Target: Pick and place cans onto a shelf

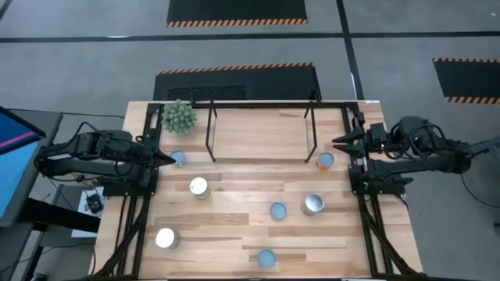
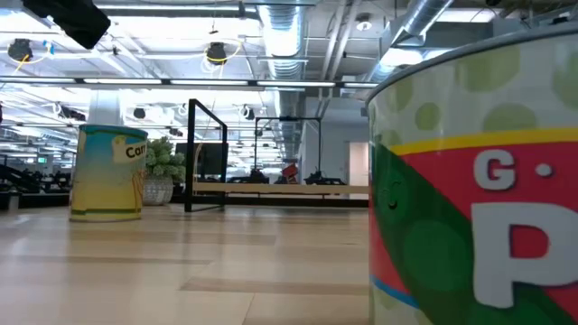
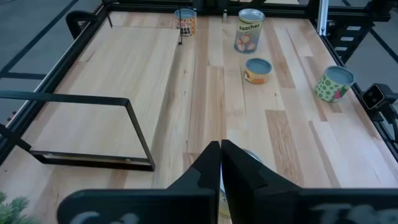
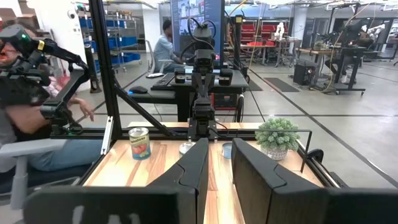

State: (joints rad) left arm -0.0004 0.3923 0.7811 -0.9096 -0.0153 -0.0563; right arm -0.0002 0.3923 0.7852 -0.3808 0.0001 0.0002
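Note:
Several cans stand upright on the wooden table: one with a bluish top [image 1: 178,158] at the left, a silver-topped one [image 1: 199,187], one [image 1: 325,161] at the right by the shelf's leg, and others [image 1: 277,210] nearer the front. The shelf [image 1: 262,104], black rails over a light board, stands at the far middle. My left gripper [image 1: 169,158] is shut, its tip well above the bluish-topped can; a white-topped can's rim [image 3: 247,157] shows behind the fingers. My right gripper [image 1: 337,142] hovers open at the table's right edge, beyond the shelf's right leg, with nothing between its fingers [image 4: 189,158]. My left gripper's shut fingertips [image 3: 221,155] stand well above the bluish-topped can, slanting down from the table's left. They do not touch the can.
A spiky green potted plant [image 1: 180,117] stands at the far left corner beside the shelf. A black frame [image 1: 359,187] edges the table. In the low view a large can [image 2: 479,190] fills the right foreground. A person [image 4: 18,124] sits beyond the table's left side.

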